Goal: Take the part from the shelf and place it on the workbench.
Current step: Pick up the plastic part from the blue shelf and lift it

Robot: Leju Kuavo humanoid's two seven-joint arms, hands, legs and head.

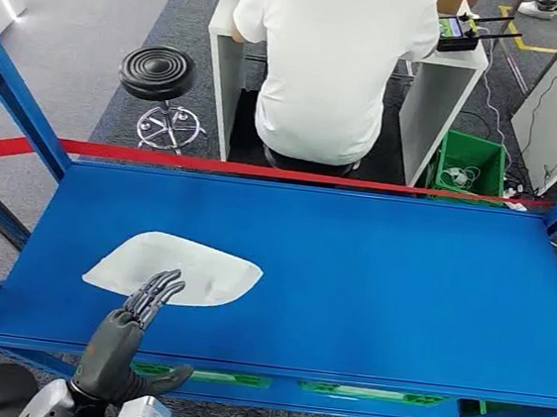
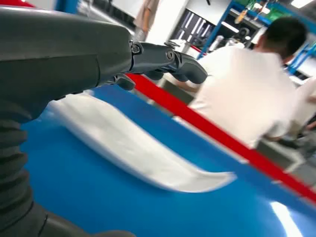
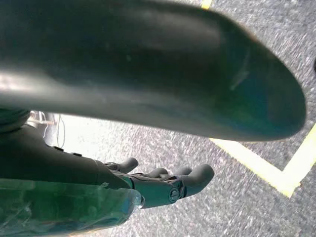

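The part point(image 1: 178, 269), a flat white sheet with a rounded, tapering outline, lies on the blue shelf point(image 1: 374, 278), over toward the left of that surface and nearer the front edge than the back. The left robot hand point(image 1: 136, 318) reaches in from below, its dark fingers point(image 1: 155, 290) stretched out straight and side by side over the near edge of the part, thumb out to the side near the shelf's front lip; it holds nothing, and whether the fingertips actually touch the sheet cannot be told. From the left wrist view the part point(image 2: 141, 153) sweeps as a pale curved band across the blue surface, with the left robot hand's fingers point(image 2: 168, 59) extended above it and apart from it. The right robot hand point(image 3: 164, 185) hangs low over grey carpet point(image 3: 238, 197) crossed by a yellow line point(image 3: 275, 173), its fingers loosely extended with nothing in them; something greenish and see-through shows blurred beside its wrist, too unclear to name. Along the far edge of the shelf runs a red rail point(image 1: 264, 171). Beyond it a person in a white shirt point(image 1: 328, 64) sits with their back turned at a white desk point(image 1: 445, 97), a black round stool point(image 1: 158, 74) to the left and a green bin point(image 1: 484, 155) on the floor to the right.
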